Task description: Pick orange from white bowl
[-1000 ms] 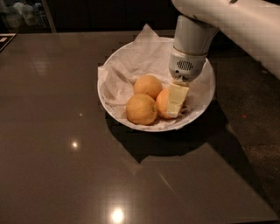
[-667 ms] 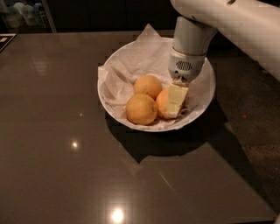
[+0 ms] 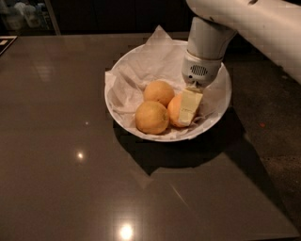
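A dark, glossy brown table (image 3: 61, 141) fills most of the view, and its polish mirrors two ceiling lights as bright spots, one well in front of the jaws near the lower edge (image 3: 126, 230) and a smaller one far out to their left (image 3: 80, 154). A tiny reddish speck (image 3: 261, 125) lies on the table to the right of the jaws. The room behind is nearly black. Far off at the upper left stand a pale upright bar (image 3: 52, 16) and some blurred shapes (image 3: 19, 14) that are too dim to name.

The white arm (image 3: 254, 23) comes in from the upper right and points down into the white bowl (image 3: 227, 96). The gripper (image 3: 190, 113) is low inside the bowl, set against the orange (image 3: 174, 112). The jaws have just closed, but whether they are clenched on the fruit cannot be told.

The orange sits in the bowl on crumpled white paper (image 3: 141, 70), right at the jaws and partly hidden by them. Two paler fruits touch it on the left of the jaws, one to the rear (image 3: 159, 92) and one to the front (image 3: 152, 117).
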Controlling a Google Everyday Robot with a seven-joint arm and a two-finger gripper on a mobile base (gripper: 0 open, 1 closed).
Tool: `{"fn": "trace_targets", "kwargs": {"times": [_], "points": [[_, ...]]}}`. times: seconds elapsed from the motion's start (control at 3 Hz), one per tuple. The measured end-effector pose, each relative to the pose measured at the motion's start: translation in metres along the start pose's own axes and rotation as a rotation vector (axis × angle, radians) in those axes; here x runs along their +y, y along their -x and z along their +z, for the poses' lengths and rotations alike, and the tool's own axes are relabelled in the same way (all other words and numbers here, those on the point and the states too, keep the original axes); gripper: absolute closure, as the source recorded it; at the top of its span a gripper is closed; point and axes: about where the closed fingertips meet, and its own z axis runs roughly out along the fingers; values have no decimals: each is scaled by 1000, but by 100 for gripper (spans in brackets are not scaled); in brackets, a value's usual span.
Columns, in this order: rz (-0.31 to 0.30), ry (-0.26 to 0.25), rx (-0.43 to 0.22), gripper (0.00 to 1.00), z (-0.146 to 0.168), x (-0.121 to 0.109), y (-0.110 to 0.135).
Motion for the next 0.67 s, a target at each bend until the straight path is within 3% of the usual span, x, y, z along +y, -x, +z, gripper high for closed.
{"fn": "trace_targets", "kwargs": {"times": [0.67], "points": [[0, -75, -130, 100, -41, 26, -23]]}}
